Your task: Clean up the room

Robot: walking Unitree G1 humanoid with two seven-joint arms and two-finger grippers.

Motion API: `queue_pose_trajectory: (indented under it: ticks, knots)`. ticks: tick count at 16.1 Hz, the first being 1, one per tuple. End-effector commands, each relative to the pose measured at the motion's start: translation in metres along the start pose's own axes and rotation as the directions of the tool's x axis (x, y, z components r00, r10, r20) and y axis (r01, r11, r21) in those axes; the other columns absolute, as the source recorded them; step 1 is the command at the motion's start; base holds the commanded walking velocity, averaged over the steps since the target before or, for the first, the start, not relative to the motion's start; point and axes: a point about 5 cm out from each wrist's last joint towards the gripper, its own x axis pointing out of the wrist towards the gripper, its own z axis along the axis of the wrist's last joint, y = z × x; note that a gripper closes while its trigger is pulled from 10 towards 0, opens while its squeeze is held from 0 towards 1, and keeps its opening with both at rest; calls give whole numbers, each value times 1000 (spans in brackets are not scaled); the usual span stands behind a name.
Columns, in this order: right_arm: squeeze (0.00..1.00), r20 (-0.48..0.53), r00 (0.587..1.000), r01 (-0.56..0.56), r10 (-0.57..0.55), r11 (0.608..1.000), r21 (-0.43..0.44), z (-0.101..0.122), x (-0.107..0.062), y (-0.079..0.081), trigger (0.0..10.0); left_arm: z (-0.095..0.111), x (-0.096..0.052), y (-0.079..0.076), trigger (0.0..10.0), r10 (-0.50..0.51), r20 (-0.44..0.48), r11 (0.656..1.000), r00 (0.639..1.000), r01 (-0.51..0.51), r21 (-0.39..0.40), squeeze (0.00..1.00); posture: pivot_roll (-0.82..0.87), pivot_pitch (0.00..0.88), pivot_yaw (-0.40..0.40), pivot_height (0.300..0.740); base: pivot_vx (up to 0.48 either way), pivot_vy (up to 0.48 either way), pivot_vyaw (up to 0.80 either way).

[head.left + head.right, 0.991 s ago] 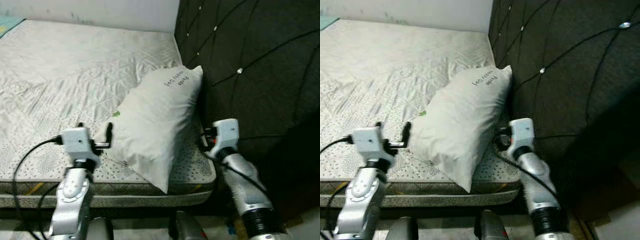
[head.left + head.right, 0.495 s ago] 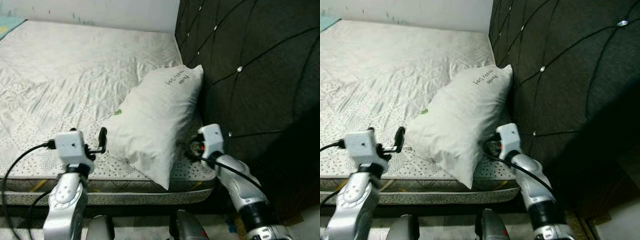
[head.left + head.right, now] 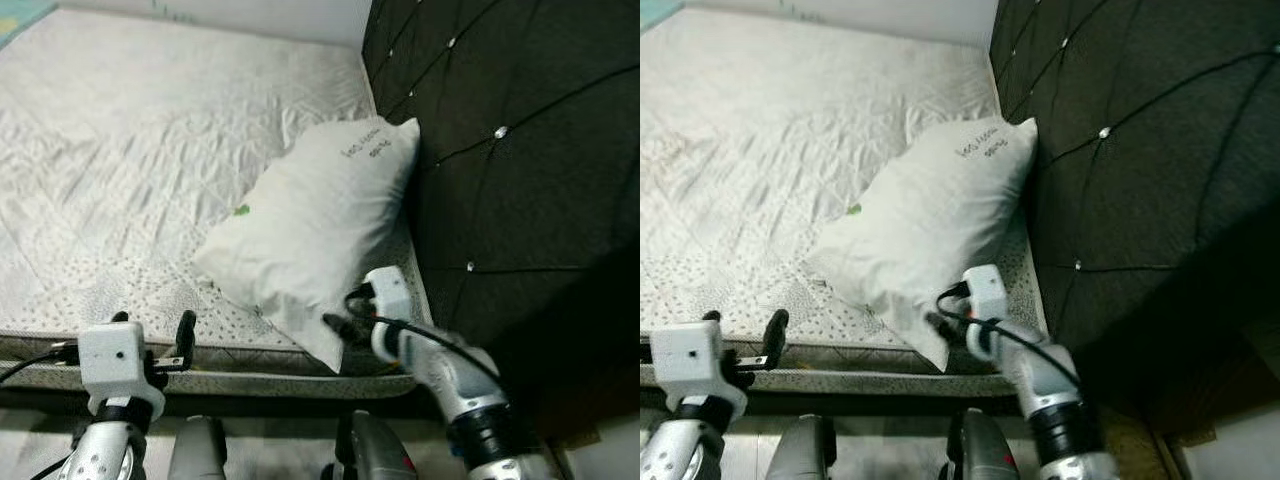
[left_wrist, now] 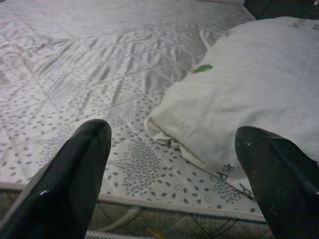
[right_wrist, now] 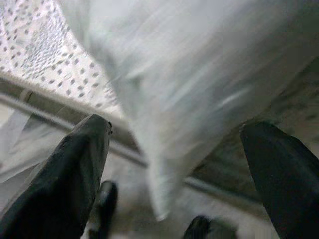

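A white pillow (image 3: 320, 230) with dark writing near its top lies on the mattress (image 3: 120, 150), leaning against the dark tufted headboard (image 3: 520, 150). My left gripper (image 3: 152, 330) is open, low at the bed's front edge, left of the pillow and apart from it; in the left wrist view the pillow (image 4: 249, 99) lies ahead to the right. My right gripper (image 3: 335, 325) is open at the pillow's lower corner, which hangs over the mattress edge. The right wrist view is blurred, with pillow fabric (image 5: 189, 89) between its spread fingers (image 5: 75, 174).
A pale wall (image 3: 250, 12) runs behind the bed. A teal item (image 3: 15, 8) lies at the far left corner of the mattress. The mattress side band (image 3: 250, 380) and my own lower body (image 3: 200, 450) sit below the grippers. The headboard closes off the right side.
The camera has tilted down. Both arms came lower and nearer: the left gripper dropped from the pillow's side to the bed edge, and the right gripper swung from the headboard side to the pillow's lower corner.
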Motion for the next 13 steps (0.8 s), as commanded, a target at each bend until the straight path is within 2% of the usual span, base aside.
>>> queue_pose_trajectory:
  ticks: [1,2,4,8,10,13]
  knots:
    - [0,-12,1000,29,-29,999,24,0,-3,0,10000,3,-4,-5,10000,-15,-2,1000,1000,15,0,0,67,175,-146,635,0,0,0]
    - [0,-5,999,42,-42,994,96,4,-1,8,10000,3,-4,-7,10000,-23,-5,1000,1000,23,-4,0,71,178,-145,635,0,0,0]
    - [0,1,999,47,-48,983,180,4,1,13,10000,4,-4,-11,10000,-42,-4,999,999,42,-2,0,79,174,-143,635,0,0,0]
    - [0,112,973,179,-199,969,173,22,4,6,10000,9,6,-16,10000,-57,16,998,998,57,-4,0,87,161,-139,635,0,0,0]
    - [0,104,952,268,-287,949,166,25,8,-1,10000,10,7,-16,10000,-57,19,998,998,58,-4,0,93,160,-140,635,0,0,0]
    - [0,83,951,284,-299,947,149,22,15,1,10000,13,8,-15,10000,-59,25,998,998,59,-16,0,103,163,-140,635,0,0,0]
